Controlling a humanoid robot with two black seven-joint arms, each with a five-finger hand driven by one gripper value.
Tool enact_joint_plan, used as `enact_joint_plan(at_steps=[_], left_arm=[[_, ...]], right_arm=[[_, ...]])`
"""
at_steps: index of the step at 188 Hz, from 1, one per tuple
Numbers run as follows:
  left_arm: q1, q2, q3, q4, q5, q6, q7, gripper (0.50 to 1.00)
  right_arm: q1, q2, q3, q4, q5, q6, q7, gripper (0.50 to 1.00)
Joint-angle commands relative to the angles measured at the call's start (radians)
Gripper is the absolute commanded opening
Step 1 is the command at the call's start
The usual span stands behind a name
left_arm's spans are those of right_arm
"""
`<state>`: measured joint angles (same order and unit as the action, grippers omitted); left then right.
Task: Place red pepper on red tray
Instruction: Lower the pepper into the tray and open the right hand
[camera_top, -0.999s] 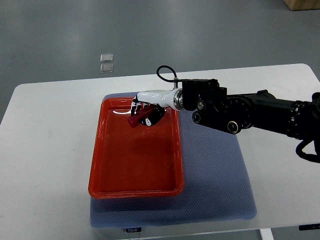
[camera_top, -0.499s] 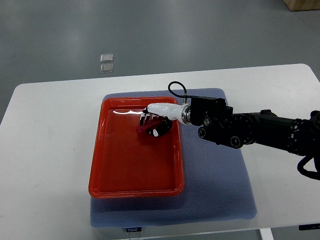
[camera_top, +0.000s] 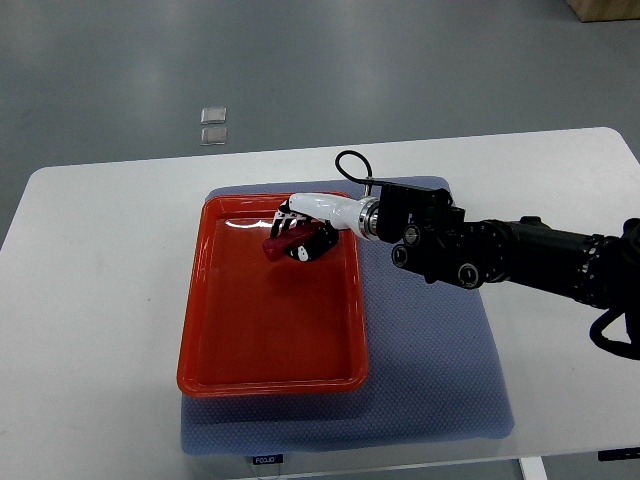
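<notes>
- Top view, the only one we've got: the right robot hand (camera_top: 298, 232) comes in from the right edge on its long black arm and sits over the upper part of the red tray (camera_top: 205, 330), a bit above centre of the frame.
- Its fingers are curled around the red pepper (camera_top: 283, 245), so we'd call it closed and gripping the pepper. The dark red bit pokes out on the left side of the fingers.
- What's changed: a second ago the hand was at about this same spot near the tray's top rim, half a second ago it had slid down and to the right, and now it's gone back up and left again. So a small wobble, not a real advance.
- The pepper moved along with the hand each time and hasn't been let go.
- We can't tell whether the pepper is touching the tray floor or hanging just above it; the steep angle hides that.
- Our read: the carrying part looks done, since the pepper is already inside the tray's outline. What's left is the release and pulling the hand clear.
- The tray rests on a blue mat (camera_top: 440, 380) on the white table (camera_top: 90, 300), and neither seems to have shifted.
- No left arm anywhere in the shot.
</notes>
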<state>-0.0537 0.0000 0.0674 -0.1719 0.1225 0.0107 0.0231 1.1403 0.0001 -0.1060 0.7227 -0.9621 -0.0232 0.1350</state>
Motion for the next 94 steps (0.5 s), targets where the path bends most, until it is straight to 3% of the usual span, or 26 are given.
enact_joint_plan(at_steps=[1, 71, 72, 81, 94], left_arm=[[0.000, 0.000, 0.000, -0.001, 0.000, 0.002, 0.000, 1.000], [0.000, 0.000, 0.000, -0.001, 0.000, 0.000, 0.000, 1.000], [0.000, 0.000, 0.000, -0.001, 0.000, 0.000, 0.000, 1.000], [0.000, 0.000, 0.000, -0.001, 0.000, 0.000, 0.000, 1.000], [0.000, 0.000, 0.000, -0.001, 0.000, 0.000, 0.000, 1.000]], right_arm=[[-0.001, 0.000, 0.002, 0.000, 0.000, -0.001, 0.000, 0.676], [-0.007, 0.000, 0.034, 0.003, 0.006, -0.001, 0.001, 0.690], [-0.007, 0.000, 0.061, 0.003, 0.009, -0.003, 0.001, 0.723], [-0.005, 0.000, 0.110, 0.003, 0.020, -0.001, 0.001, 0.752], [-0.001, 0.000, 0.176, 0.003, 0.046, -0.001, 0.001, 0.760]])
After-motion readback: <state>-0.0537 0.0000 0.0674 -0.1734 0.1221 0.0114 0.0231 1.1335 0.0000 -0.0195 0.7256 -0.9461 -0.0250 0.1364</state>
